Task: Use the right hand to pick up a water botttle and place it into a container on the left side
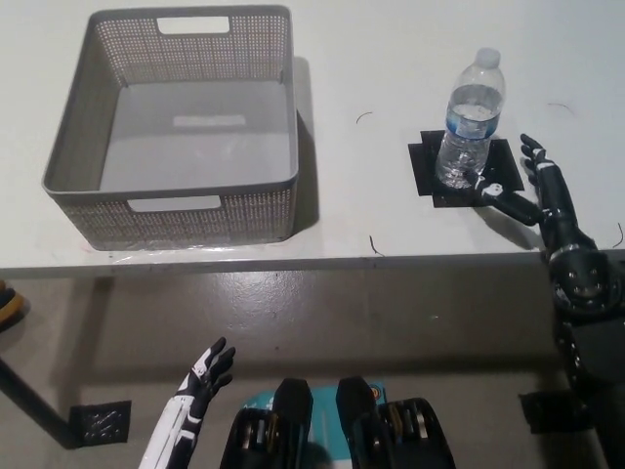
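- My right hand [532,191] is spread, holding nothing, just beside the water bottle [469,122], upright at upper right.
- Risk: a fingertip may tip the bottle.
- Left hand [207,371] rests spread, lower left.

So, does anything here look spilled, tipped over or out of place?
Nothing stands out. The bottle stands upright and capped on its black mat, the basket sits level and empty, and no water shows on the table.

Clear water bottle [470,122] upright on black square mat [467,171]; empty grey perforated basket [172,210] far left.
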Motion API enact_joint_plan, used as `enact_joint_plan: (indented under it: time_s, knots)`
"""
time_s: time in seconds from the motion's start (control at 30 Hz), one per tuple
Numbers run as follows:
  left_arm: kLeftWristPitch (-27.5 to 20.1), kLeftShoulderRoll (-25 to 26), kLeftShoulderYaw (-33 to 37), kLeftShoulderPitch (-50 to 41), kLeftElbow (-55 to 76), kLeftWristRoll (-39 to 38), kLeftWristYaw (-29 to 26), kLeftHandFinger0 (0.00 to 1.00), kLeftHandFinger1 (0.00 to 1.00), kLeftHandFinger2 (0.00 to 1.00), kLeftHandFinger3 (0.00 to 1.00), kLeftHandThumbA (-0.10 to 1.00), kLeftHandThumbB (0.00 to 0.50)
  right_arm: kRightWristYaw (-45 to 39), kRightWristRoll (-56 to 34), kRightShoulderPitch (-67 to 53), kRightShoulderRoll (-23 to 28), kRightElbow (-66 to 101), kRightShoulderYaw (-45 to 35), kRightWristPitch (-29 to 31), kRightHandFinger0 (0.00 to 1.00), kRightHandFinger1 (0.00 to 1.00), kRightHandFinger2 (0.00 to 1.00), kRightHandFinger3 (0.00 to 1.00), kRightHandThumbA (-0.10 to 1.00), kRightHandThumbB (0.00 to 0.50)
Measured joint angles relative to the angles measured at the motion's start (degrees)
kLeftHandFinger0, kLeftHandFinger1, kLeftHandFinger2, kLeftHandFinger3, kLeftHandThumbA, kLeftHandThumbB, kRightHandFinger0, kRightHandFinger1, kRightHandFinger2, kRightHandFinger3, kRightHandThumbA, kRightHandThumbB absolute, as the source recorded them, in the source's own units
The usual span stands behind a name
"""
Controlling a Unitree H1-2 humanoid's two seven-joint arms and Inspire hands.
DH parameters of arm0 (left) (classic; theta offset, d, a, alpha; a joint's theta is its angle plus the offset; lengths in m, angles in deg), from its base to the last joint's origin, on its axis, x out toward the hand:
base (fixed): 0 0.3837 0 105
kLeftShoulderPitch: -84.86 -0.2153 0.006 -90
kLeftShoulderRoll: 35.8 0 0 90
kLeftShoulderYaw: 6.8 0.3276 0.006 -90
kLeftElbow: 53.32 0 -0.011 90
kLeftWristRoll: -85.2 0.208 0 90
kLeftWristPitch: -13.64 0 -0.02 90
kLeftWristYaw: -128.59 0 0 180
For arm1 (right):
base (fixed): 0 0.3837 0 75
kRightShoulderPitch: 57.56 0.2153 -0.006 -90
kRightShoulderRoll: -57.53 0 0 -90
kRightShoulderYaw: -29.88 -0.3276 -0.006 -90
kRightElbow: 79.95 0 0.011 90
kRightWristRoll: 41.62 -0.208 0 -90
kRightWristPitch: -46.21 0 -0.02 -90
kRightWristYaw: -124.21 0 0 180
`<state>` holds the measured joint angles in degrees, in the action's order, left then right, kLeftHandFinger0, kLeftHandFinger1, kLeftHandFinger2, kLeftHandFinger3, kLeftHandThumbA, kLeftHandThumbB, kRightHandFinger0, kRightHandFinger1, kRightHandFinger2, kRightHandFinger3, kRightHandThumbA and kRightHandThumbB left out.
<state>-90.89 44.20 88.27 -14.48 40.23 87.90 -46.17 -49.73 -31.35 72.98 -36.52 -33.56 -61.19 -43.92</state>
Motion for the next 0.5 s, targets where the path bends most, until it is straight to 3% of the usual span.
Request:
enact_joint_plan:
  time_s: [0.3,0.37,0.43,0.47,0.5]
  knots:
    - [-0.84,0.31,0.63,-0.18,-0.61,0.00,0.32,1.00,1.00,1.00,1.00,1.00,0.264,0.75,1.43,8.08,0.04,-9.43,3.50,0.35,1.00,1.00,1.00,1.00,0.95,0.500]
    - [-0.90,0.37,0.74,-0.19,-0.63,0.00,0.48,1.00,1.00,1.00,1.00,1.00,0.256,0.77,1.48,10.41,0.05,-13.10,4.02,0.76,1.00,1.00,1.00,1.00,0.89,0.500]
    - [-0.96,0.45,0.81,-0.21,-0.72,0.00,0.55,1.00,1.00,1.00,1.00,1.00,0.246,0.73,1.53,13.87,0.06,-18.22,4.86,1.76,1.00,1.00,1.00,1.00,0.82,0.500]
    - [-1.00,0.49,0.84,-0.21,-0.83,0.00,0.56,1.00,1.00,1.00,1.00,1.00,0.238,0.71,1.55,14.99,0.06,-19.74,5.22,2.09,1.00,1.00,1.00,1.00,0.71,0.500]
    - [-1.06,0.51,0.88,-0.20,-1.00,0.00,0.56,1.00,1.00,1.00,1.00,1.00,0.232,0.70,1.55,16.34,0.06,-21.44,5.57,2.56,1.00,1.00,1.00,1.00,0.52,0.500]
